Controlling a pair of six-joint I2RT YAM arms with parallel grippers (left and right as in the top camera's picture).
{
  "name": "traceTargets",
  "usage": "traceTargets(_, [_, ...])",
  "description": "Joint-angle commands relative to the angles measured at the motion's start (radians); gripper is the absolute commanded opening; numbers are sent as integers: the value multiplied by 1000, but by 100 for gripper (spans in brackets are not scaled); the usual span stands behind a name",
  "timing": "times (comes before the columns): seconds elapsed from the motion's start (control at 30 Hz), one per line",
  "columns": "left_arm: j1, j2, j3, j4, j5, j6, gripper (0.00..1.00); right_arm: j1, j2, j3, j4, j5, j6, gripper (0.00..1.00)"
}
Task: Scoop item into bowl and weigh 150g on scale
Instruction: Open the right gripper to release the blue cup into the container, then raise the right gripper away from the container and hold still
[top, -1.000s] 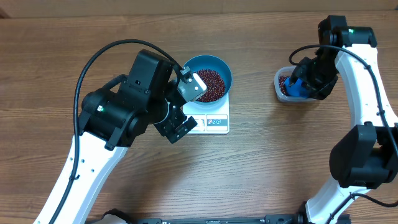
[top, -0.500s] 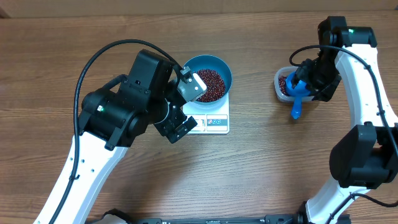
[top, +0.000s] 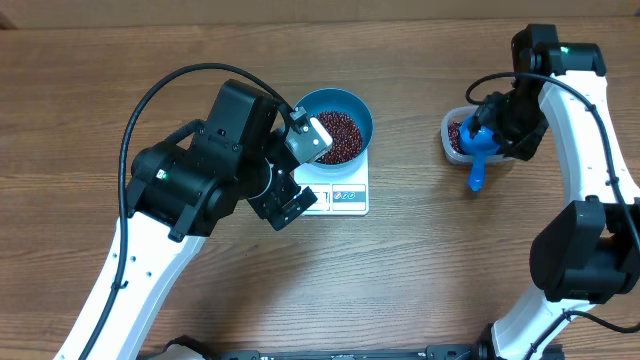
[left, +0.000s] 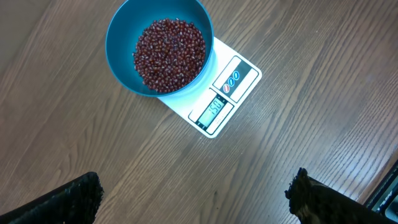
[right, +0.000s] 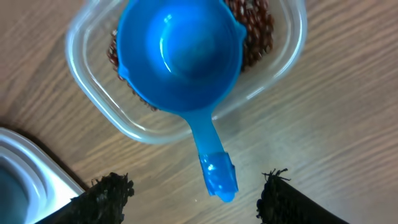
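The blue bowl (top: 358, 112) (left: 121, 56) stands on the white scale (top: 347, 198) (left: 239, 78), and the beans (top: 338, 137) (left: 169, 51) fill its bottom. The scale's display (left: 214, 108) reads 150. My left gripper (top: 303, 172) (left: 196, 199) hangs open above the scale's left side, holding nothing. At the far right a blue scoop (top: 478, 143) (right: 180, 56) lies in the clear tub (top: 448, 130) (right: 283, 68) on more beans (right: 256, 34), its handle (right: 214, 165) sticking out over the rim. My right gripper (top: 497, 128) (right: 193, 193) stands open above the scoop without touching it.
Bare wooden tabletop (top: 430, 260) lies between the scale and the tub and along the front. The right arm (top: 590, 130) curves down the right edge, and the left arm's black cable (top: 150, 95) loops over the left side.
My right gripper has opened and let go of the scoop. The scoop's handle has dropped out over the tub's rim. The left arm, bowl and scale have not moved.
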Motion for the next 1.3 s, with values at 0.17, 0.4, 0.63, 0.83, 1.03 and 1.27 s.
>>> traceTargets(0.17, [4,-7,19,0,-3,0,100,-3,-29,96,65,18,-2,82])
traceTargets(0.4, [4,-7,19,0,-3,0,100,-3,-29,206,97,27,-4,91])
traceTargets(0.63, [4,-7,19,0,-3,0,100,-3,-29,274,98,63,-7,99])
traceTargets(0.83, [4,-7,19,0,-3,0,100,-3,-29,275,122,63,-6,100])
traceTargets(1.03, [4,-7,19,0,-3,0,100,-3,-29,275,143,62,-6,100])
traceTargets(1.27, [4,-7,19,0,-3,0,100,-3,-29,275,143,62,-6,100])
